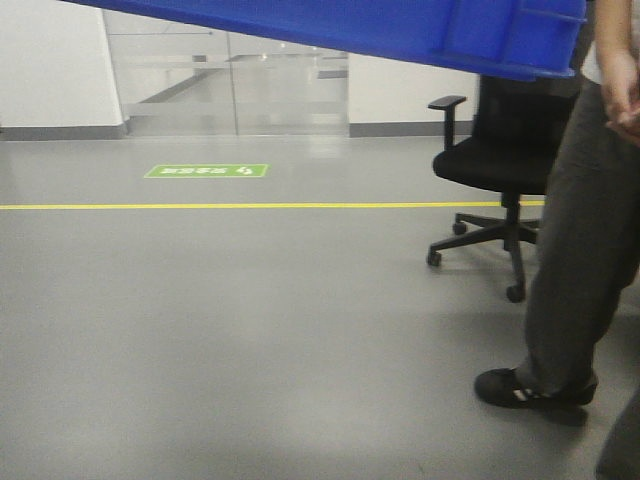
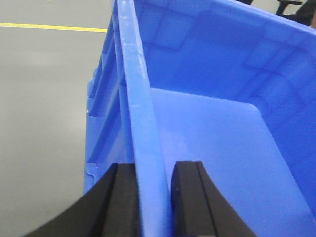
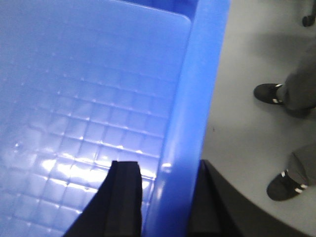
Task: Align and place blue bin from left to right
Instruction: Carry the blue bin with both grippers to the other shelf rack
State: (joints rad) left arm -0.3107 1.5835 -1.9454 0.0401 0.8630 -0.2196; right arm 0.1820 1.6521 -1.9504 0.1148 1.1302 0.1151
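Note:
The blue bin (image 1: 400, 30) hangs in the air, its underside filling the top of the front view and sloping down to the right. In the left wrist view my left gripper (image 2: 154, 170) is shut on the bin's (image 2: 222, 138) left rim, one black finger outside the wall and one inside. My right gripper (image 3: 163, 170) is likewise shut on the right rim of the bin (image 3: 89, 89), with the grid-patterned floor of the bin to its left. The bin is empty inside.
A person (image 1: 585, 230) in dark trousers and black shoes (image 3: 274, 94) stands close at the right. A black office chair (image 1: 500, 165) is behind them. A yellow floor line (image 1: 200, 206) and a green floor sign (image 1: 207, 171) lie ahead; glass doors (image 1: 230, 85) are at the back.

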